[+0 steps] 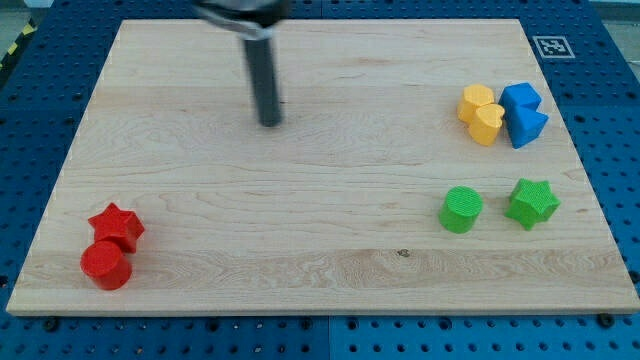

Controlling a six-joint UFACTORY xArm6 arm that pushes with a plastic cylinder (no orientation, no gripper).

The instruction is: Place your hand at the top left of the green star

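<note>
Tip of bare rod tool, holding nothing, on tabletop upper centre-left, well apart from green star at the view's lower right, green cylinder just left of it, yellow and blue blocks clustered above, red star and red cylinder touching at lower left.

Single view: high, angled down over whole wooden board; moderately near; blue pegboard at margins.

Two red blocks, two green, two yellow, two blue, one board.
</note>
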